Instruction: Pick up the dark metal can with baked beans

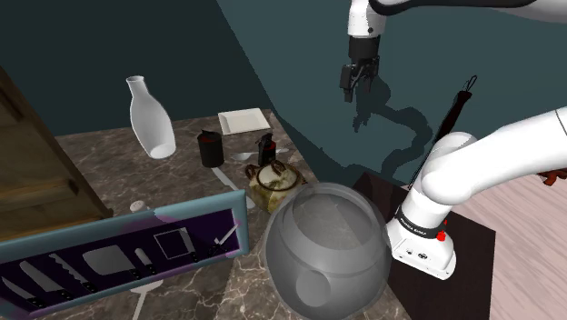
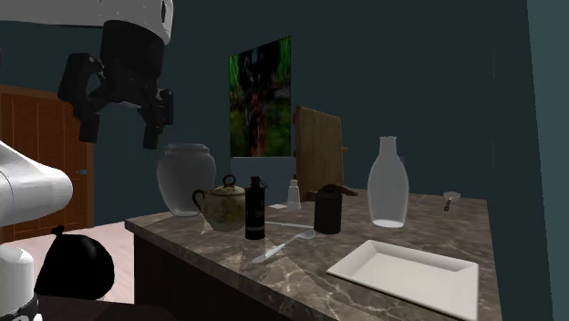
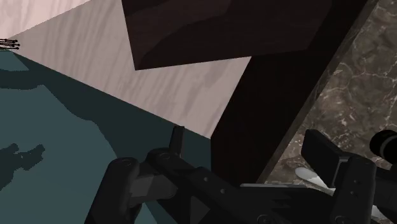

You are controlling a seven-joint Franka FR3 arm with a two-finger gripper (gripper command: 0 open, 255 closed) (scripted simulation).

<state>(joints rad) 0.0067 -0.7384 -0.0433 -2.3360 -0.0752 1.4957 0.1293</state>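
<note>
The tool (image 1: 357, 84) hangs high in the air. It is out past the counter (image 1: 182, 186) edge on the shoulder view's right, in front of a blue-green wall. Its two black fingers (image 2: 155, 114) stand wide apart, and nothing is between them. The tool is well apart from the can.

The can (image 1: 211, 148) is dark with a bit of red near its top. It stands upright on the brown stone counter, toward the far side. In the shoulder view a tall white bottle (image 1: 150, 118) stands near it on the left. A thin dark bottle (image 1: 266, 147) stands near it on the right. None of them touch.

A flat white plate (image 1: 243, 121) lies farther back than the can. A round teapot (image 1: 273, 182) sits nearer than the can, just beside the thin dark bottle. A big clear round jar (image 1: 327, 245) stands at the near end of the counter. A long box with pictures of knives (image 1: 118, 255) is at the near left.

In the second exterior view the can stands between the thin dark bottle on the left and the white bottle on the right. A white spoon (image 2: 290, 243) lies flat on the counter near the can and the thin dark bottle.

In the wrist view the two fingers come up well apart. Past them are the wall, a pale floor and the edge of the counter.
</note>
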